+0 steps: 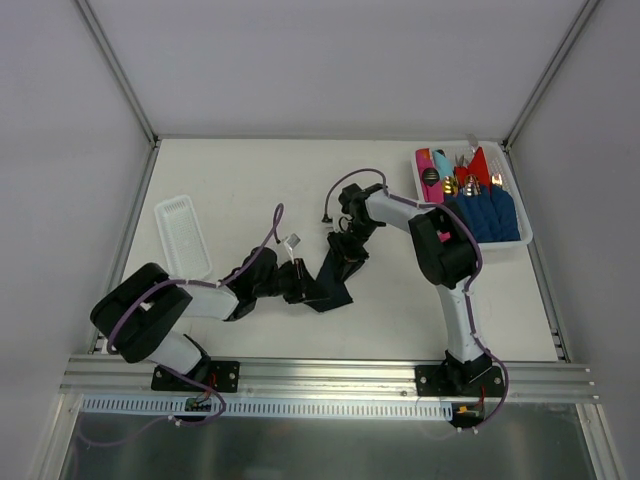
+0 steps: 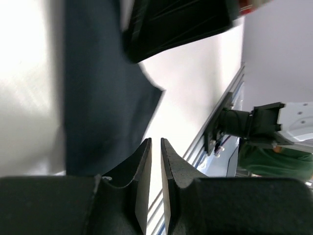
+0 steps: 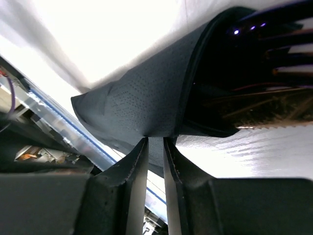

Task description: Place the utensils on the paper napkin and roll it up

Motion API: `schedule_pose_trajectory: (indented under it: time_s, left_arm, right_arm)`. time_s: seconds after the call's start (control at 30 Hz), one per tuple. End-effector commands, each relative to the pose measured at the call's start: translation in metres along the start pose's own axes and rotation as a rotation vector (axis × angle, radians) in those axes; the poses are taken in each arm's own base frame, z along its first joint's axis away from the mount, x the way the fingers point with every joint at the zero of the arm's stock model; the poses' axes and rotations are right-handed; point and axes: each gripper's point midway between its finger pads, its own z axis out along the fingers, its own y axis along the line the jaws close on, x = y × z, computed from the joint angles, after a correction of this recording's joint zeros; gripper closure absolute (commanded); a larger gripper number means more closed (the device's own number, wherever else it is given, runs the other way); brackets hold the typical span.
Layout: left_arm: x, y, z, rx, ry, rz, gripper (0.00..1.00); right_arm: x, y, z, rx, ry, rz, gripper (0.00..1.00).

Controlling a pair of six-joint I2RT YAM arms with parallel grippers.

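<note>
A white bin (image 1: 522, 243) at the back right holds blue rolled napkins (image 1: 487, 215), red napkins (image 1: 478, 164) and utensils (image 1: 452, 186). A clear tray (image 1: 183, 236) sits on the left. At mid-table, the right gripper (image 3: 155, 141) is slightly open at a fold of the paper napkin (image 3: 139, 100). The left gripper (image 2: 155, 142) is barely parted just beside the napkin, gripping nothing.

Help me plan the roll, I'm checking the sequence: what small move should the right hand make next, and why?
Probably pinch the edge and carry it further across the utensils. The right hand is slightly open at a lifted edge of the paper napkin, which arches over the utensils. The left hand sits beside the sheet, holding nothing.
</note>
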Motion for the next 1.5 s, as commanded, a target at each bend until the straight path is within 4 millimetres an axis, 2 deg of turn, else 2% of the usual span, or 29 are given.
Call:
schedule_pose_trajectory:
  time_s: [0.0,0.13,0.33,0.47,0.5,0.63,0.67,0.7,0.77,0.87,0.97,1.07,1.2,1.47]
  left_arm:
    - [-0.016,-0.004,-0.004,-0.055,-0.020,0.112,0.87]
    - [-0.021,-0.012,-0.001,-0.043,-0.008,0.133,0.87]
    - [-0.012,0.000,0.009,-0.032,0.033,0.102,0.87]
    - [-0.001,0.018,0.014,-0.052,0.061,0.074,0.89]
    - [0.006,0.030,0.015,-0.077,0.077,0.050,0.89]
    - [0.013,0.054,0.018,-0.101,0.067,-0.019,0.93]
    - [0.021,0.065,0.018,-0.120,0.083,-0.065,0.94]
    - [0.018,0.062,0.020,-0.091,0.065,-0.060,0.95]
    - [0.025,0.073,0.021,-0.104,0.073,-0.116,0.96]
    - [0.025,0.073,0.021,-0.075,0.056,-0.135,0.98]
    - [0.026,0.076,0.022,-0.079,0.053,-0.151,0.98]
    - [0.025,0.074,0.022,-0.077,0.051,-0.142,0.99]
    - [0.025,0.074,0.021,-0.080,0.051,-0.141,0.99]
    - [0.025,0.075,0.021,-0.084,0.050,-0.142,0.99]
  right_arm:
    - [-0.014,-0.031,0.008,0.140,-0.016,-0.073,0.78]
    - [-0.016,-0.029,0.007,0.144,-0.017,-0.089,0.78]
    - [-0.016,-0.029,0.006,0.156,-0.011,-0.111,0.79]
    - [-0.017,-0.028,0.005,0.153,-0.005,-0.124,0.80]
    - [-0.017,-0.028,0.005,0.153,-0.004,-0.128,0.80]
    - [-0.018,-0.022,0.000,0.144,-0.019,-0.155,0.80]
    - [-0.019,-0.020,-0.003,0.136,-0.027,-0.162,0.79]
    - [-0.019,-0.018,-0.005,0.129,-0.033,-0.164,0.78]
    - [-0.022,-0.005,-0.016,0.088,-0.069,-0.169,0.74]
    - [-0.032,0.008,-0.042,0.045,-0.146,-0.143,0.68]
    - [-0.048,0.013,-0.072,0.039,-0.260,-0.108,0.59]
    - [-0.061,0.010,-0.087,0.031,-0.355,-0.021,0.53]
    - [-0.068,0.005,-0.080,0.020,-0.394,0.022,0.51]
    - [-0.060,0.003,-0.050,-0.046,-0.302,0.086,0.47]
